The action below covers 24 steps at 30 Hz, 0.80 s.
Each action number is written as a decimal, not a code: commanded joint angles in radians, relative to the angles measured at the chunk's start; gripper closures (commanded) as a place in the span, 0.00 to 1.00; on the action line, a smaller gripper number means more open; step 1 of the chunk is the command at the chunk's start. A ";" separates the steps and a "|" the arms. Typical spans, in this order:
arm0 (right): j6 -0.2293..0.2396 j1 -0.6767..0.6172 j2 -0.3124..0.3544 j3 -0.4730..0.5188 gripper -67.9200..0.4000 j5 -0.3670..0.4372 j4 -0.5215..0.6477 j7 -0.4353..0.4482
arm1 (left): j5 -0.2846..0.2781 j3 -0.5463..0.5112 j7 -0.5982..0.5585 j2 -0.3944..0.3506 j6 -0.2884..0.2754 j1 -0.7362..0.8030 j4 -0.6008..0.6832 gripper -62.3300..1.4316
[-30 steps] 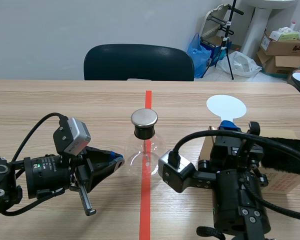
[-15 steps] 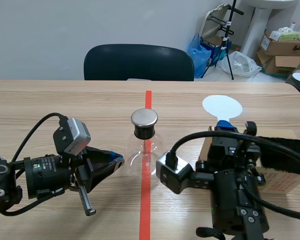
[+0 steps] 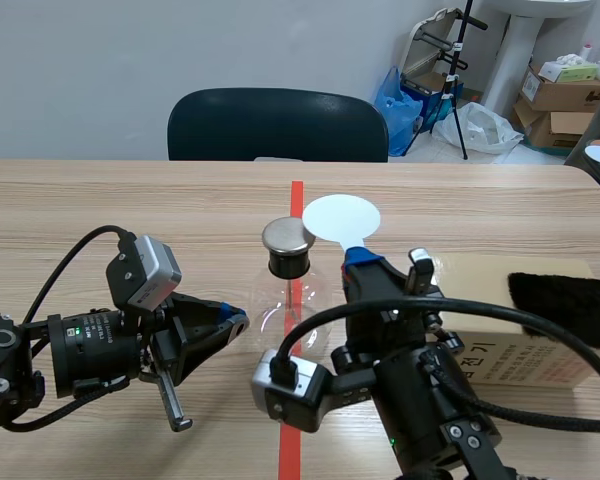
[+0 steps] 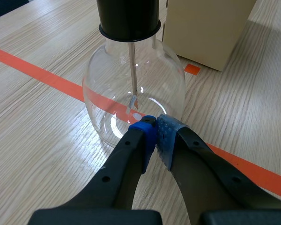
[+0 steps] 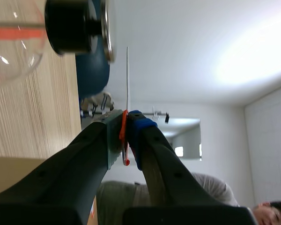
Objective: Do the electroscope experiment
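The electroscope is a clear glass flask (image 3: 292,308) with a black stopper and a round metal cap (image 3: 288,236), standing on the red tape line. My right gripper (image 3: 363,258) is shut on the orange handle of a white round paddle (image 3: 341,217), whose disc hangs just right of the cap. In the right wrist view the paddle (image 5: 127,77) shows edge-on between my right gripper's (image 5: 125,123) pads, close beside the cap (image 5: 107,28). My left gripper (image 4: 156,129) is shut on nothing, with its tips at the lower wall of the flask (image 4: 107,93).
A tan cardboard box (image 3: 525,345) with a black fur cloth (image 3: 565,297) on top stands at the right. A dark chair (image 3: 278,125) is behind the table's far edge. Part of a person (image 5: 196,197) shows in the right wrist view.
My right arm has swung left and carried the white paddle from above the box to beside the metal cap. The box and fur are now uncovered. The left arm has not moved.
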 commanded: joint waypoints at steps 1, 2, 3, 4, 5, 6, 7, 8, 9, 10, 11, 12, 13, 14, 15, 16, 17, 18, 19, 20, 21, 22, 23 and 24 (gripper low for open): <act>-0.014 0.026 0.010 -0.003 0.98 -0.001 0.024 0.021 | -0.011 -0.003 -0.014 0.002 -0.001 -0.011 0.016 0.93; -0.014 0.026 0.010 -0.003 0.98 -0.001 0.024 0.042 | -0.011 -0.003 -0.014 0.002 -0.001 -0.011 0.016 0.93; -0.014 0.026 0.010 -0.003 0.98 -0.001 0.024 0.060 | -0.011 -0.003 -0.014 0.002 -0.001 -0.011 0.016 0.93; -0.014 0.026 0.010 -0.003 0.98 -0.001 0.024 0.079 | -0.011 -0.003 -0.014 0.002 -0.001 -0.011 0.016 0.93; -0.014 0.026 0.010 -0.003 0.98 -0.001 0.024 0.093 | -0.011 -0.003 -0.014 0.002 -0.001 -0.011 0.016 0.93; -0.014 0.026 0.010 -0.003 0.98 -0.001 0.024 0.109 | -0.011 -0.003 -0.014 0.002 -0.001 -0.011 0.016 0.93; -0.014 0.026 0.010 -0.003 0.98 -0.001 0.024 0.124 | -0.011 -0.003 -0.014 0.002 -0.001 -0.011 0.016 0.93; -0.014 0.026 0.010 -0.003 0.98 -0.001 0.024 0.136 | -0.011 -0.003 -0.014 0.002 -0.001 -0.011 0.016 0.93; -0.014 0.026 0.010 -0.003 0.98 -0.001 0.024 0.146 | -0.011 -0.003 -0.014 0.002 -0.001 -0.011 0.016 0.93; -0.014 0.026 0.010 -0.003 0.98 -0.001 0.024 0.157 | -0.011 -0.003 -0.014 0.002 -0.001 -0.011 0.016 0.93; -0.014 0.026 0.010 -0.003 0.98 -0.001 0.024 0.166 | -0.011 -0.003 -0.014 0.002 -0.001 -0.011 0.016 0.93; -0.014 0.026 0.010 -0.003 0.98 -0.001 0.024 0.172 | -0.011 -0.003 -0.014 0.002 -0.001 -0.011 0.016 0.93; -0.014 0.026 0.010 -0.003 0.98 -0.001 0.024 0.174 | -0.011 -0.003 -0.014 0.002 -0.001 -0.011 0.016 0.93; -0.014 0.026 0.010 -0.003 0.98 -0.001 0.024 0.174 | -0.011 -0.003 -0.014 0.002 -0.001 -0.011 0.016 0.93; -0.014 0.026 0.010 -0.003 0.98 -0.001 0.024 0.174 | -0.011 -0.003 -0.014 0.002 -0.001 -0.011 0.016 0.93; -0.014 0.026 0.010 -0.003 0.98 -0.001 0.024 0.174 | -0.011 -0.003 -0.014 0.002 -0.001 -0.011 0.016 0.93; -0.014 0.026 0.010 -0.003 0.98 -0.001 0.024 0.174 | -0.011 -0.003 -0.014 0.002 -0.001 -0.011 0.016 0.93; -0.014 0.026 0.010 -0.003 0.98 -0.001 0.024 0.174 | -0.011 -0.003 -0.014 0.002 -0.001 -0.011 0.016 0.93; -0.014 0.026 0.010 -0.003 0.98 -0.001 0.024 0.174 | -0.011 -0.003 -0.014 0.002 -0.001 -0.011 0.016 0.93; -0.014 0.026 0.010 -0.003 0.98 -0.001 0.024 0.174 | -0.011 -0.003 -0.014 0.002 -0.001 -0.011 0.016 0.93; -0.014 0.026 0.010 -0.003 0.98 -0.001 0.024 0.174 | -0.011 -0.003 -0.014 0.002 -0.001 -0.011 0.016 0.93; -0.014 0.026 0.010 -0.003 0.98 -0.001 0.024 0.174 | -0.011 -0.003 -0.014 0.002 -0.001 -0.011 0.016 0.93; -0.014 0.026 0.010 -0.003 0.98 -0.001 0.024 0.174 | -0.011 -0.003 -0.014 0.002 -0.001 -0.011 0.016 0.93; -0.014 0.026 0.010 -0.003 0.98 -0.001 0.024 0.174 | -0.011 -0.003 -0.014 0.002 -0.001 -0.011 0.016 0.93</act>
